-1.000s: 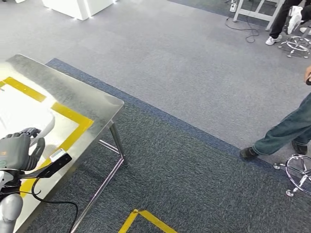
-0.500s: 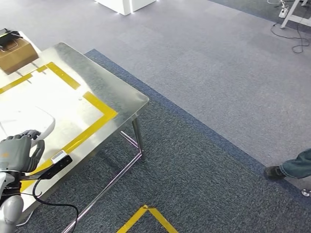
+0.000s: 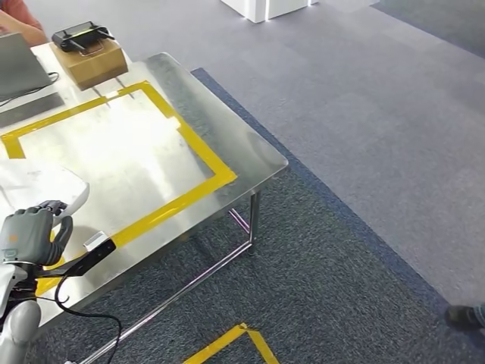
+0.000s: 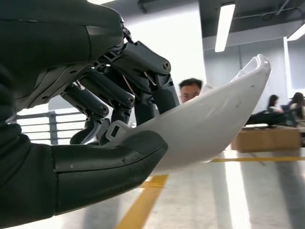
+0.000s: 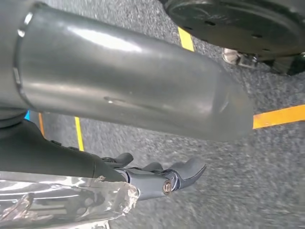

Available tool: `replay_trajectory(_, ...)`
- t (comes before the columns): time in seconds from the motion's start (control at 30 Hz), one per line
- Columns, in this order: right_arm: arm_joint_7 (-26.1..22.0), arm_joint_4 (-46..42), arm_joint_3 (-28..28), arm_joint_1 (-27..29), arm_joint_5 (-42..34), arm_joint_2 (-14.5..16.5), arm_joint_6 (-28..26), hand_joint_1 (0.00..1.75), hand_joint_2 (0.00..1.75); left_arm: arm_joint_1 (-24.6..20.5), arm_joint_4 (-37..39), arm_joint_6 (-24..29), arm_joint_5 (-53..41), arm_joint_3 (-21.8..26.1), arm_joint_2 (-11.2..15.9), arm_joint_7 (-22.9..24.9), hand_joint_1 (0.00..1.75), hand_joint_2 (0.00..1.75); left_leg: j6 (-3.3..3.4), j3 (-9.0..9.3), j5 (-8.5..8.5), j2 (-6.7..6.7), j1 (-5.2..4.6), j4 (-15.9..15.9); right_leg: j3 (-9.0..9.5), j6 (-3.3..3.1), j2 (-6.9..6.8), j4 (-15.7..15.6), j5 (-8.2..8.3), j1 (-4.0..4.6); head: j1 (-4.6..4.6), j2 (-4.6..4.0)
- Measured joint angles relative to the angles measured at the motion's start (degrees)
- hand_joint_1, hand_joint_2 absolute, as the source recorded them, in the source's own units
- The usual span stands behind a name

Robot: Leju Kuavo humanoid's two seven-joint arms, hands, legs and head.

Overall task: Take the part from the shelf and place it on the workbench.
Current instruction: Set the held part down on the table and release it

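Observation:
The part is a white curved plastic shell point(image 3: 40, 186). My left hand point(image 3: 29, 236) grips its near end and holds it above the steel workbench point(image 3: 251, 148), at the bench's near left. The left wrist view shows the thumb point(image 4: 107, 164) under the white shell point(image 4: 212, 124) and the darker fingers point(image 4: 126, 90) curled over its top. The shell's far tip points up and away over the bench. My right hand point(image 5: 169, 179) hangs beside my body over the carpet, fingers stretched out loosely with nothing in them.
A yellow tape rectangle point(image 3: 200, 148) marks the bench top. At the far end stand a wooden box point(image 3: 92, 61) with a black device point(image 3: 80, 36) on it and a grey laptop point(image 3: 23, 72). A person's shoe point(image 3: 466, 316) is at far right. Yellow floor tape point(image 3: 229, 343) lies near.
The camera has swung left, so the bench has slid right and more of it shows, with the box and laptop. My left hand keeps the same hold on the shell.

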Motion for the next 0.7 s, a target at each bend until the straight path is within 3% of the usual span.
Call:
replay_trajectory(0.03, 0.0, 0.0, 0.0, 0.0, -0.1, 0.0, 0.0, 0.0, 0.0, -0.2, 0.0, -0.2, -0.4, 0.0, 0.0, 0.3, 1.55, 1.75, -0.16, -0.04, -0.02, -0.79, -0.06, 0.1, 1.71, -0.35, 1.5, -4.1, 1.77, -0.15, -0.01, 0.0)
replay_trajectory(0.1, 0.1, 0.0, 0.0, 0.0, -0.4, 0.0, 0.2, 0.0, 0.0, -0.4, 0.1, -0.5, -0.9, 0.0, 0.0, 0.5, 1.55, 1.75, -0.78, -0.43, 0.11, -2.2, 0.02, 0.2, 3.81, -0.75, 3.6, -8.6, 2.9, -0.3, 0.0, 0.0)
replay_trajectory(0.17, 0.1, -0.1, 0.0, 0.0, -0.6, 0.0, 0.3, 0.0, 0.0, -0.5, 0.3, -0.7, -1.6, -0.1, 0.1, 0.7, 1.55, 1.75, -1.65, -0.9, 0.42, -3.53, 0.22, 0.1, 4.3, -1.01, 2.73, -9.1, 2.75, -0.26, -0.01, 0.0)
replay_trajectory(0.2, 0.2, -0.2, -0.1, 0.0, -0.6, 0.0, 0.4, 0.0, 0.0, -0.4, 0.4, -0.7, -2.1, -0.2, 0.2, 0.8, 1.55, 1.75, -2.01, -1.12, 0.28, -3.03, 0.23, 0.3, 4.44, -1.29, 1.99, -9.4, 2.91, -0.32, -0.05, 0.0)
replay_trajectory(0.27, 0.1, -0.2, -0.1, 0.0, -0.6, 0.0, 0.6, 0.0, 0.0, -0.6, 0.8, -0.6, -3.2, -0.4, 0.4, 1.1, 1.55, 1.75, -2.62, -2.54, -1.71, 0.01, 0.09, 3.3, 4.79, -1.9, 0.3, -9.9, 3.15, -0.45, -0.35, 0.0)
replay_trajectory(0.3, 0.1, -0.2, -0.2, 0.0, -0.6, 0.0, 0.7, 0.0, 0.0, -0.8, 1.0, -0.5, -3.8, -0.5, 0.5, 1.1, 1.55, 1.75, -2.85, -3.98, -3.48, 1.99, 0.05, 6.4, 4.89, -2.11, -0.55, -10.0, 3.13, -0.39, -0.5, 0.0)
replay_trajectory(0.33, 0.1, -0.2, -0.2, 0.0, -0.6, 0.0, 0.7, 0.0, 0.0, -1.0, 1.4, -0.4, -4.4, -0.7, 0.5, 1.2, 1.55, 1.75, -3.09, -5.81, -5.35, 3.05, 0.12, 10.2, 4.91, -2.24, -1.41, -10.0, 3.03, -0.34, -0.63, 0.0)
replay_trajectory(0.4, 0.0, -0.2, -0.2, 0.0, -0.6, 0.0, 0.8, 0.0, 0.0, -1.1, 2.5, -0.3, -5.7, -1.0, 0.6, 1.2, 1.55, 1.75, -3.44, -8.31, -6.97, 3.69, 0.31, 15.5, 4.96, -2.31, -3.18, -10.0, 2.82, -0.31, -0.64, 0.0)
replay_trajectory(0.43, 0.0, -0.2, -0.3, 0.0, -0.6, 0.0, 0.9, 0.0, 0.0, -1.1, 3.1, -0.3, -6.2, -1.2, 0.6, 1.2, 1.55, 1.75, -3.53, -8.14, -6.2, 3.85, 0.37, 15.4, 5.03, -2.24, -4.01, -9.9, 2.7, -0.31, -0.66, 0.0)
replay_trajectory(0.47, -0.1, -0.2, -0.3, -0.1, -0.7, 0.0, 0.9, 0.0, 0.0, -1.1, 3.6, -0.3, -6.7, -1.3, 0.6, 1.2, 1.55, 1.75, -3.55, -6.78, -4.5, 4.18, 0.41, 13.0, 5.17, -2.11, -4.76, -9.9, 2.54, -0.31, -0.66, 0.0)
replay_trajectory(0.53, -0.2, -0.2, -0.3, -0.1, -0.7, 0.0, 1.0, 0.0, 0.0, -1.2, 4.4, -0.2, -7.3, -1.6, 0.6, 1.2, 1.55, 1.75, -3.33, -2.47, -1.22, 6.52, 0.16, 5.3, 5.58, -1.6, -6.1, -9.7, 2.07, -0.12, -0.7, 0.0)
replay_trajectory(0.6, -0.3, -0.2, -0.3, -0.1, -0.7, 0.0, 0.9, 0.0, 0.0, -1.4, 5.0, -0.1, -7.6, -2.0, 0.6, 1.2, 1.55, 1.75, -2.59, -0.12, -0.36, 8.35, -0.22, 0.8, 5.83, -0.97, -7.26, -9.6, 1.61, 0.29, -0.65, 0.0)
replay_trajectory(0.63, -0.3, -0.2, -0.3, -0.1, -0.8, 0.0, 0.9, 0.0, 0.0, -1.5, 5.3, -0.1, -7.7, -2.2, 0.6, 1.2, 1.55, 1.75, -2.17, -0.08, -0.64, 8.36, -0.44, 0.5, 6.0, -0.73, -7.85, -9.6, 1.47, 0.45, -0.62, 0.0)
replay_trajectory(0.7, -0.3, -0.3, -0.2, -0.2, -0.9, 0.0, 0.9, 0.0, 0.0, -1.5, 5.7, 0.0, -7.9, -2.5, 0.6, 1.2, 1.55, 1.75, -1.38, -0.25, -0.5, 6.94, -0.33, 0.4, 6.37, -0.21, -8.49, -9.7, 1.1, 0.36, -0.55, 0.0)
